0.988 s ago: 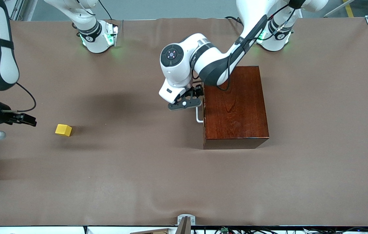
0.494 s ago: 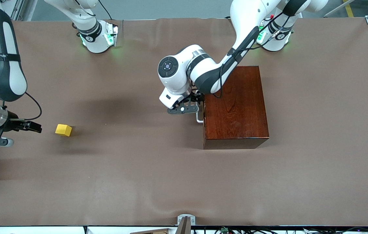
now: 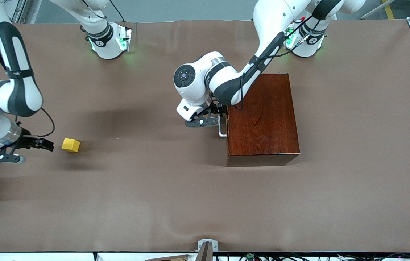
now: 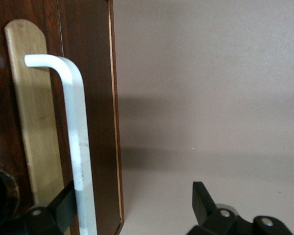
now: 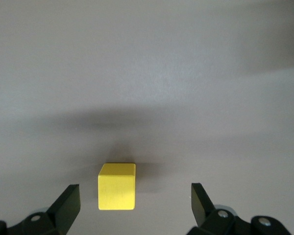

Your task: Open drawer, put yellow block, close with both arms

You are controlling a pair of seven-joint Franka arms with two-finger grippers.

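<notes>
The mahogany box stands mid-table with its drawer shut flush. The white handle faces the right arm's end of the table. My left gripper is open at the handle. In the left wrist view the handle bar runs between the fingers, close against one finger. The yellow block lies on the table toward the right arm's end. My right gripper is open and well above the table, just short of it. In the right wrist view the block sits just ahead of the fingertips.
The brown table cloth is bare between the block and the box. The arms' bases stand along the edge farthest from the front camera.
My right gripper has come down toward the yellow block but is still well above it. My left gripper has settled slightly closer onto the handle. The drawer and block have not moved.
</notes>
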